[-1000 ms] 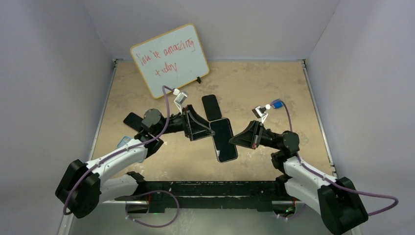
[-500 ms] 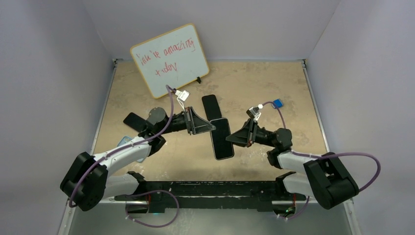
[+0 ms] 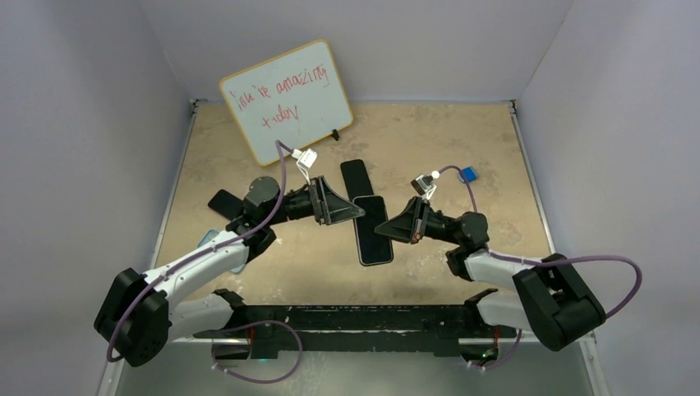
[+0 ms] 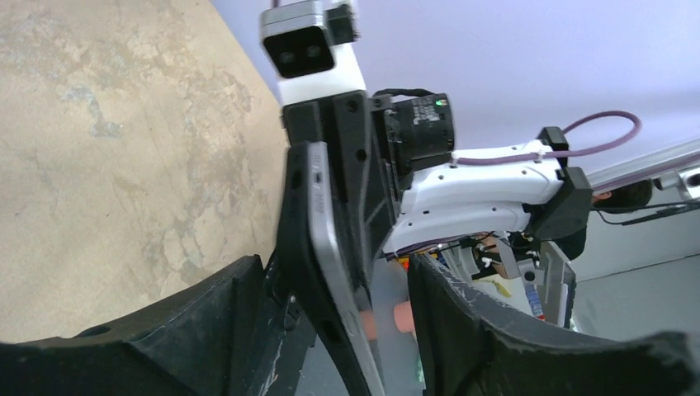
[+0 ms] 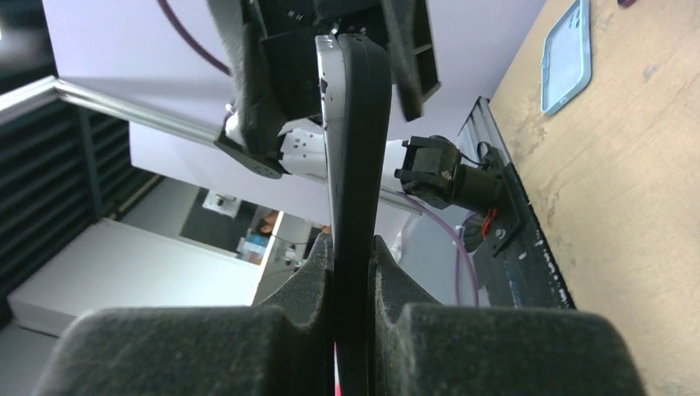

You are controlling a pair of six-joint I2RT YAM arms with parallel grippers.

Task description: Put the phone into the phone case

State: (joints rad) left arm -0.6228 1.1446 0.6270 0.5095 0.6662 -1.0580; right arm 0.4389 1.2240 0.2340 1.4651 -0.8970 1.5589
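A dark phone point(image 3: 373, 235) hangs above the table's middle between my two grippers. In the left wrist view it is edge-on, a silver rim point(image 4: 328, 239) with a black case point(image 4: 297, 247) against its back. My left gripper point(image 3: 353, 213) straddles its far-left edge with jaws apart point(image 4: 334, 272). The case rests against one finger and a gap separates the phone from the other. My right gripper point(image 3: 385, 229) is shut on the phone's right edge point(image 5: 353, 247). The phone and case point(image 5: 355, 124) rise between its pads.
A second flat black slab point(image 3: 357, 180) lies on the table just behind the held phone. A whiteboard point(image 3: 286, 101) leans at the back left. A black object point(image 3: 224, 203) and a light-blue tray point(image 5: 568, 54) lie at the left.
The phone and both grippers have shifted slightly left and toward the back. The right arm has folded in closer to the centre.
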